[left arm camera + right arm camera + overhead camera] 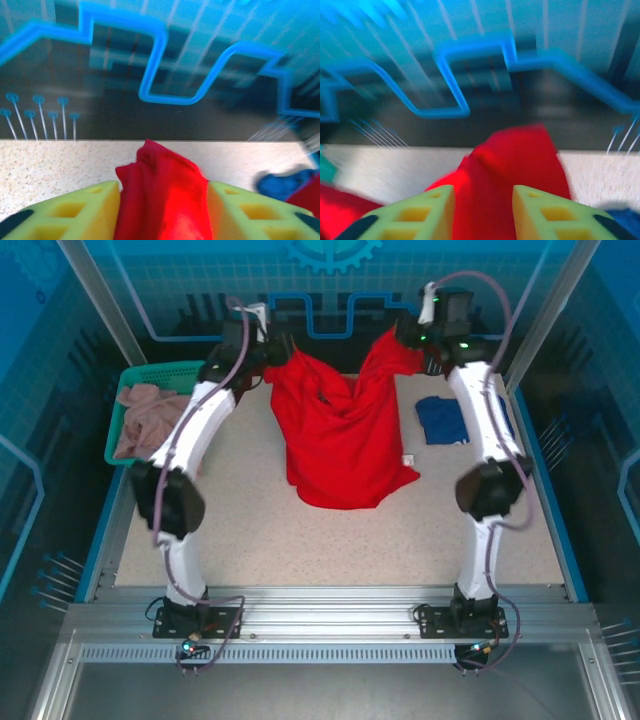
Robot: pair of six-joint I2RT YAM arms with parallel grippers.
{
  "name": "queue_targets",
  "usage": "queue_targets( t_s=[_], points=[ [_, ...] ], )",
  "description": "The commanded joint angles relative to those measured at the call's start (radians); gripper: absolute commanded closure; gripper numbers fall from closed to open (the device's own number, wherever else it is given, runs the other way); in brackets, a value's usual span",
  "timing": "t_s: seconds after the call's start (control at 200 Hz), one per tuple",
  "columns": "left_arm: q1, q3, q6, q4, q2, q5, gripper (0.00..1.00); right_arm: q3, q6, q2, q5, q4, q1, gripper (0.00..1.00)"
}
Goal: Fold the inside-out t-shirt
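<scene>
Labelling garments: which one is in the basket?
The pale pink one, bunched in the green basket at far left. The red shirt and blue shirt are outside it.

Red inside-out t-shirt: top corners raised to L claw & R claw nr far edge, btm pooled mid desk. By R arm: dark blue t-shirt. L edge: green basket w/ pinkish garment.

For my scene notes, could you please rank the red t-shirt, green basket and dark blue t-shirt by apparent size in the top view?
Largest: red t-shirt.
Then: green basket.
Smallest: dark blue t-shirt, partly hidden.
</scene>
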State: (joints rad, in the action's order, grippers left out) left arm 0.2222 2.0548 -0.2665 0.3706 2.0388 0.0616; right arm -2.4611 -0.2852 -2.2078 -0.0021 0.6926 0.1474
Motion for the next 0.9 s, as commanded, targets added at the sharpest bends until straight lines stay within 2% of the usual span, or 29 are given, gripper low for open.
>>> queue_targets(
  t_s=[0.0, 0.03, 0.045, 0.115, 0.23, 0.315, 0.41, 0.585, 0.635, 0.7, 0.835, 0.89],
  points=[
    [-0.015, -0.027, -0.029, 0.165, -0.016, 0.031, 0.28, 0.051, 0.106, -0.015, 0.085, 0.324, 0.047, 0.50],
    [-0.015, -0.139, -0.045, 0.107, -0.070, 0.016, 0.22, 0.182, 0.121, 0.041, 0.112, 0.273, 0.063, 0.48],
    [-0.015, -0.195, -0.055, 0.076, -0.102, 0.007, 0.20, 0.303, 0.125, 0.095, 0.119, 0.222, 0.073, 0.46],
    [-0.014, -0.460, -0.107, -0.058, -0.241, -0.043, 0.12, 0.660, 0.113, 0.274, 0.085, 0.066, 0.084, 0.39],
    [0.000, -0.792, -0.192, -0.200, -0.416, -0.131, 0.11, 0.983, 0.105, 0.420, 0.075, 0.019, 0.083, 0.32],
    [0.037, -0.955, -0.209, -0.223, -0.499, -0.157, 0.12, 1.110, 0.104, 0.435, 0.083, 0.060, 0.078, 0.31],
    [0.092, -1.060, -0.194, -0.185, -0.551, -0.154, 0.12, 1.219, 0.098, 0.445, 0.073, 0.056, 0.043, 0.31],
    [0.138, -1.178, -0.198, -0.172, -0.562, -0.152, 0.12, 1.186, 0.094, 0.345, 0.011, 0.049, -0.007, 0.36],
    [0.138, -1.192, -0.193, -0.179, -0.550, -0.151, 0.12, 1.154, 0.096, 0.311, 0.014, 0.055, -0.007, 0.40],
    [0.138, -1.184, -0.179, -0.163, -0.525, -0.165, 0.13, 1.126, 0.098, 0.281, -0.004, 0.065, -0.008, 0.50],
    [0.158, -1.161, -0.157, -0.161, -0.451, -0.274, 0.20, 1.145, 0.091, 0.300, -0.017, 0.052, -0.012, 0.90],
    [0.175, -1.156, -0.154, -0.187, -0.408, -0.296, 0.24, 1.161, 0.081, 0.330, -0.025, 0.036, -0.016, 0.98]
  ],
)
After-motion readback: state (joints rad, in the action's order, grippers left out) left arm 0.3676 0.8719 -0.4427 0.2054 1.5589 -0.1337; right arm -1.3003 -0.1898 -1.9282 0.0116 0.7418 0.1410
